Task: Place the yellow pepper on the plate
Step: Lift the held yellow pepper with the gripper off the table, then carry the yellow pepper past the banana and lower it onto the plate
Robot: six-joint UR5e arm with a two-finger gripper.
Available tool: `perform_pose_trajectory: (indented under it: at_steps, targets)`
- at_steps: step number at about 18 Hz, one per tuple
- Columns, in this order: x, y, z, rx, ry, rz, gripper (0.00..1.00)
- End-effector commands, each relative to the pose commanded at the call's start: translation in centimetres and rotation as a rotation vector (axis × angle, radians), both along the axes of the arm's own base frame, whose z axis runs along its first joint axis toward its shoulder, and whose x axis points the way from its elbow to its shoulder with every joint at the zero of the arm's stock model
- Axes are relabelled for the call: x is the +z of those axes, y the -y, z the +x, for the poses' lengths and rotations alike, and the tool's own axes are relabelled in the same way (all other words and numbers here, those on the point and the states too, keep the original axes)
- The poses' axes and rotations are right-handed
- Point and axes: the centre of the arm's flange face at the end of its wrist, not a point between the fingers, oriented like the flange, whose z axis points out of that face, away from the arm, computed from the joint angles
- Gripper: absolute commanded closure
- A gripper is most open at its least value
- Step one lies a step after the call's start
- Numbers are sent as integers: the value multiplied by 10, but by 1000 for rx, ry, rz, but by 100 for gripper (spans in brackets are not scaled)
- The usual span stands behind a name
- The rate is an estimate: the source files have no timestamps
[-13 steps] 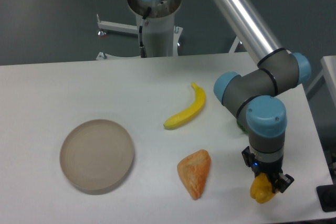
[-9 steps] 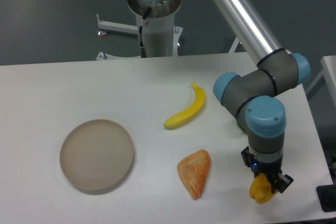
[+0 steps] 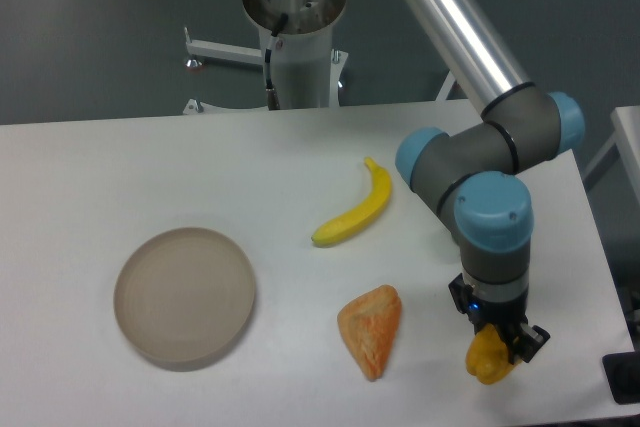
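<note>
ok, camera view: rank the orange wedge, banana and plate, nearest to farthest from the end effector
1. Orange wedge: just to the image-left of the end effector, near the front edge.
2. Banana: farther back, mid-table.
3. Plate: far across the table at image-left.

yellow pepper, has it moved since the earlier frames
Yes. The yellow pepper, held in the tool, has shifted slightly left, toward the orange wedge, which stayed put.

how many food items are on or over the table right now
3 in view: a banana near the table's middle, an orange wedge in front of it, and the yellow pepper in the gripper near the front right. The arm may hide more behind it.
</note>
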Motion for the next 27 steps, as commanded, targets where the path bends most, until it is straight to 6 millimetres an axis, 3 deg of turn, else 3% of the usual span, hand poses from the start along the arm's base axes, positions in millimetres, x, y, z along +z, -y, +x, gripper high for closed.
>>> perform_pose_trajectory:
  at_steps: [3,6,9,12,15,23,26,27]
  targets:
    - [18,9,24,28,19,0,45]
    - [33,19,61,79,42,13,45]
    - [36,19,136,182,98,27,45]
    - [27,7,208,267,140,36,45]
    - [15,-5,261,323,166,38,45]
    - [-26,-1,365,267,184,-55,45]
    - [-34,-3,400,215,166,-83,45]
    - [-40,-4,402,205,168,-94,45]
